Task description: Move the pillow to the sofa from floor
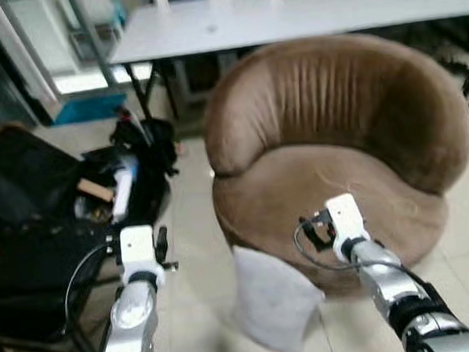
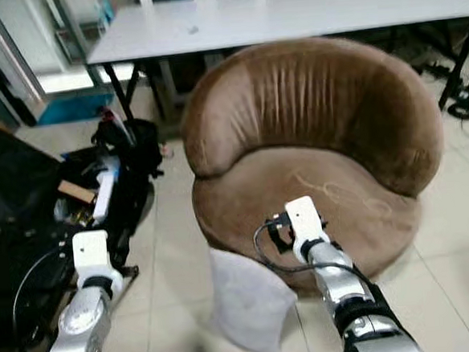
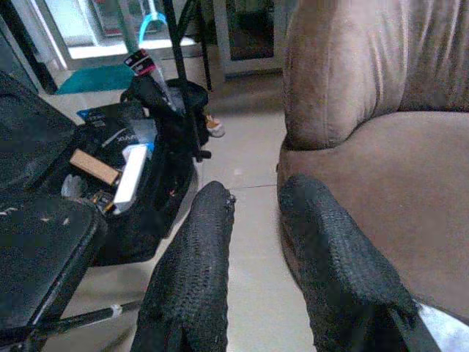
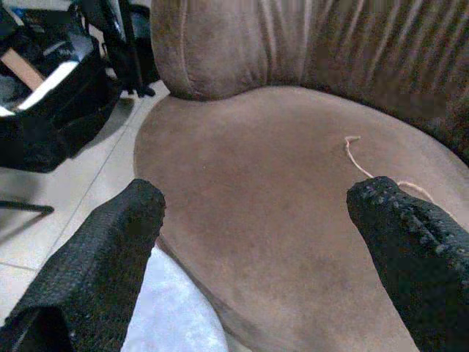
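In the left eye view, a round brown sofa [image 1: 329, 145] (more a tub chair in shape) stands on a pale tiled floor [image 1: 194, 227], with a white bench [image 1: 288, 15] behind it. The white pillow [image 1: 274, 298] stands on the floor, leaning against the sofa's front base, between the two silver arms. The right hand [image 1: 315, 231] is raised over the front edge of the seat, just above and beside the pillow. The left hand [image 1: 160, 244] is held up over the floor to the sofa's left, near an open black bag [image 1: 130, 183] with a white item and a tan box inside.

The right eye view shows the same layout, the pillow [image 2: 247, 300] upright at the sofa's foot.

In the left wrist view, the left hand's black fingers [image 3: 194, 279] sit close together with a narrow gap, holding nothing; floor, bag and the sofa's side lie beyond.

In the right wrist view, the right hand's fingers [image 4: 102, 249] are spread wide apart over the seat cushion, with a corner of the pillow [image 4: 172, 315] below the seat edge.
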